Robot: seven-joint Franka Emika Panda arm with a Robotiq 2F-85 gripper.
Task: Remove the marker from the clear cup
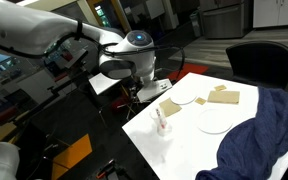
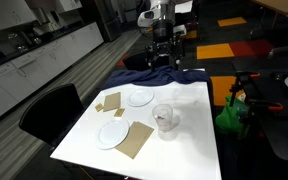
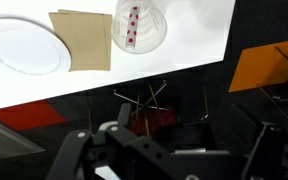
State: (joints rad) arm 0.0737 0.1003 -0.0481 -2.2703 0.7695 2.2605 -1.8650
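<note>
The clear cup (image 3: 139, 25) stands upright on the white table (image 3: 184, 55) with the red marker (image 3: 132, 27) inside it. Both exterior views show the cup (image 1: 162, 122) (image 2: 164, 118), and the marker (image 1: 161, 121) as a thin red streak in it. My gripper (image 3: 164, 150) is open and empty, its dark fingers wide apart at the bottom of the wrist view. It hangs beyond the table's edge, well short of the cup. In both exterior views the gripper (image 1: 149, 88) (image 2: 160, 38) is held beyond the table's edge.
Two white plates (image 2: 139, 98) (image 2: 112, 133) and brown cardboard pieces (image 2: 112, 101) (image 2: 136, 140) lie on the table. A dark blue cloth (image 1: 264, 125) drapes over one end. A black chair (image 1: 259, 62) stands nearby, and another chair (image 2: 49, 110) at the side.
</note>
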